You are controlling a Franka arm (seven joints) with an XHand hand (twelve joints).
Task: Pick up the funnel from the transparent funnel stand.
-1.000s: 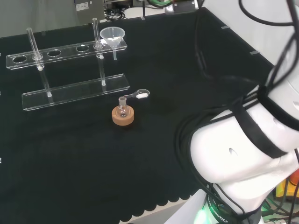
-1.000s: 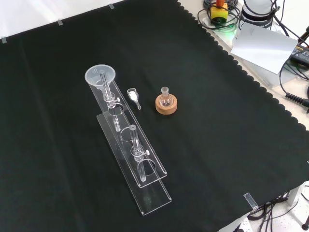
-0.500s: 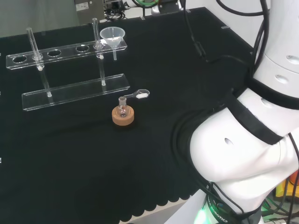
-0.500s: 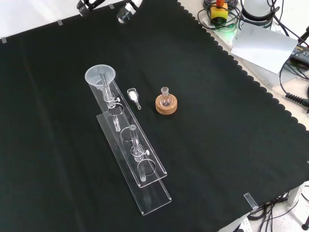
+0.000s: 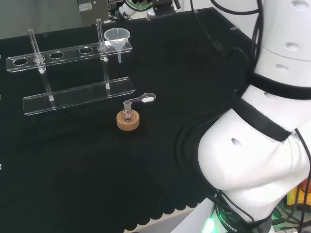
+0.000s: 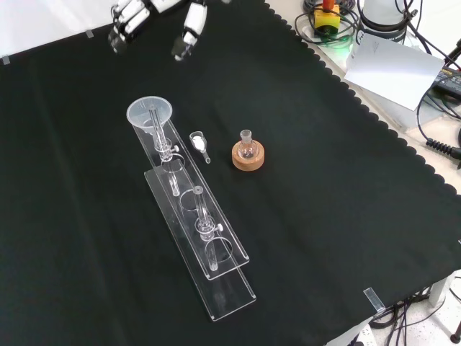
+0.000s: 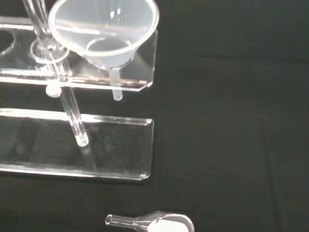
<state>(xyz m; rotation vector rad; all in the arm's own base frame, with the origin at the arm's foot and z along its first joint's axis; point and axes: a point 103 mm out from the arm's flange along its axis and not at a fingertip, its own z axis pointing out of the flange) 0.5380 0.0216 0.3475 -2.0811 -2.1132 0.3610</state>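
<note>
A clear plastic funnel (image 5: 117, 37) (image 6: 150, 114) (image 7: 104, 30) sits in the end hole of the transparent funnel stand (image 5: 73, 73) (image 6: 198, 227) (image 7: 72, 111). Its stem hangs through the upper shelf. The hand (image 6: 155, 21) (image 5: 138, 7) enters at the top of the front view, above and beyond the funnel, apart from it. Its fingers are spread and relaxed, holding nothing.
A small round flask on a cork ring (image 5: 128, 119) (image 6: 248, 153) stands beside the stand. A small clear scoop with white powder (image 5: 146, 98) (image 6: 198, 142) (image 7: 154, 224) lies between them. The arm's white links (image 5: 262, 136) rise at the right of the head view.
The hand has come farther into the front view from the top, moving down toward the funnel end of the stand. The ware has not moved.
</note>
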